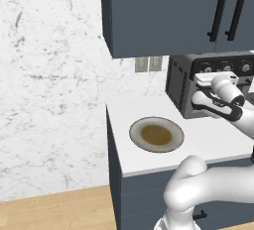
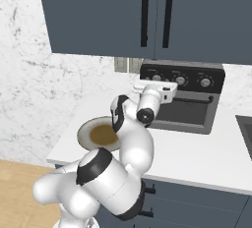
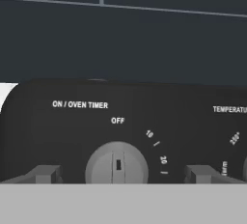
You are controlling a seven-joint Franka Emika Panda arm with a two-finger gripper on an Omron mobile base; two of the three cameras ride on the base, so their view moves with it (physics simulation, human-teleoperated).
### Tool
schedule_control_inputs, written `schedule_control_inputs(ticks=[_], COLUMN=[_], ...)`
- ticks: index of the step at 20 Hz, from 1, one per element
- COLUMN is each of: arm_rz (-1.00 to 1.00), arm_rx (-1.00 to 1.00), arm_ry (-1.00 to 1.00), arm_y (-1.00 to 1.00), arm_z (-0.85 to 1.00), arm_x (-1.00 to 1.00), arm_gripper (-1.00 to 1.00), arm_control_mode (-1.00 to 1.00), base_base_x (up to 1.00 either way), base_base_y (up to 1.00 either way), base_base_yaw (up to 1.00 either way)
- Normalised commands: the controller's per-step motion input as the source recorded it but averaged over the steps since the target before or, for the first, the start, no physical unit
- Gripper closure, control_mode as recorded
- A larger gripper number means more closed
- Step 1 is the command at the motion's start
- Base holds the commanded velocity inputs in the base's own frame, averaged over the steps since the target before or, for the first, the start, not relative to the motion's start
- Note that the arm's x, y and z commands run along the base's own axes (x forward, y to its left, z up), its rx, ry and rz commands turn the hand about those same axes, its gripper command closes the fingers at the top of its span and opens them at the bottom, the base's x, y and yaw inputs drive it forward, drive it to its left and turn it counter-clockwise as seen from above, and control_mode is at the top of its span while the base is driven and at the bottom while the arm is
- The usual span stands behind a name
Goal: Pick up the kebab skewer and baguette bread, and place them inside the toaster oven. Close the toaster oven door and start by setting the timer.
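The dark grey toaster oven (image 1: 177, 86) (image 2: 216, 105) stands at the back of the counter. Its door (image 2: 186, 113) is shut, with the bar handle across the top. My gripper (image 3: 119, 175) (image 2: 155, 88) is open right in front of the black control panel. Its two fingertips (image 3: 46, 174) stand left and right of the leftmost silver knob (image 3: 116, 162), labelled ON / OVEN TIMER. The knob's pointer stands straight up at OFF, and the fingertips are apart from it. The kebab skewer and the baguette bread are hidden from view.
A round grey plate (image 1: 156, 135) (image 2: 98, 134) with a brown centre lies on the white counter (image 1: 218, 142), left of the oven. Blue-grey wall cabinets (image 1: 168, 16) (image 2: 147, 15) hang close above the oven. A sink edge (image 2: 246, 133) shows at the right.
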Motion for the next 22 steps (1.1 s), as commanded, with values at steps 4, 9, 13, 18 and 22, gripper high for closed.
schedule_control_inputs(ticks=[4,9,13,18,22], arm_rz=[0.00,0.00,0.00,0.00,0.00], arm_rx=[0.00,0.00,0.00,0.00,0.00], arm_ry=[-0.02,-0.04,-0.06,-0.03,-0.01], arm_y=[-0.12,0.00,0.01,0.04,0.08], arm_z=[-0.08,-0.01,0.00,0.02,0.18], arm_x=[0.02,0.13,0.02,0.02,0.11], arm_gripper=[-1.00,-1.00,-1.00,-1.00,-1.00], arm_control_mode=[-1.00,-1.00,-1.00,-1.00,-1.00], base_base_x=[0.00,0.00,0.00,0.00,0.00], base_base_y=[0.00,0.00,0.00,0.00,0.00], base_base_yaw=[0.00,0.00,0.00,0.00,0.00])
